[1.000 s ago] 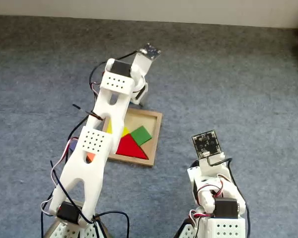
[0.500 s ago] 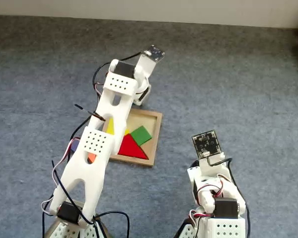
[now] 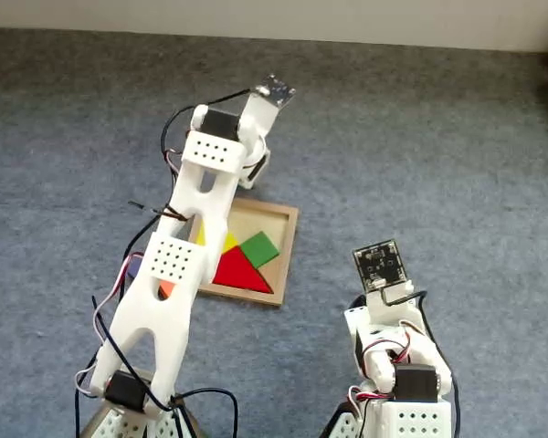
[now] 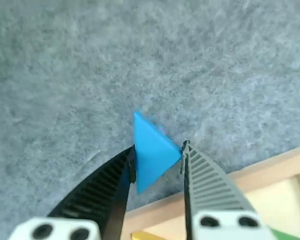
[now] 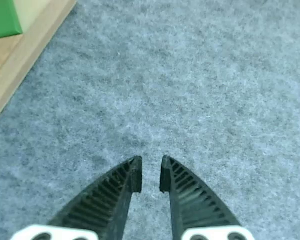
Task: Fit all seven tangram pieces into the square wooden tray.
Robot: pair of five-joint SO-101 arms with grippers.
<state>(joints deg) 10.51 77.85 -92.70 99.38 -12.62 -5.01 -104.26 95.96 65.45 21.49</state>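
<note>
Left claw [image 4: 158,148] tight on blue triangle [image 4: 149,142], apex away from wooden tray [image 4: 262,167]; right claw [image 5: 150,172] slightly ajar.

Your high camera hangs above the table on the arms' base side and looks down and forward over the grey carpet [image 3: 457,146]. It stands far enough back to take in both arms and the wooden tray [image 3: 290,255]. Your left wrist camera sits just behind the left gripper [image 4: 157,150] and looks along its fingers at the carpet from very near, centred on the blue triangle [image 4: 150,137], with the tray's rim just past it. Your right wrist camera sits the same way behind the right gripper [image 5: 150,172], close over the carpet, and catches a tray edge and the green piece [image 5: 2,17]. All three views share the tray and the carpet around it
</note>
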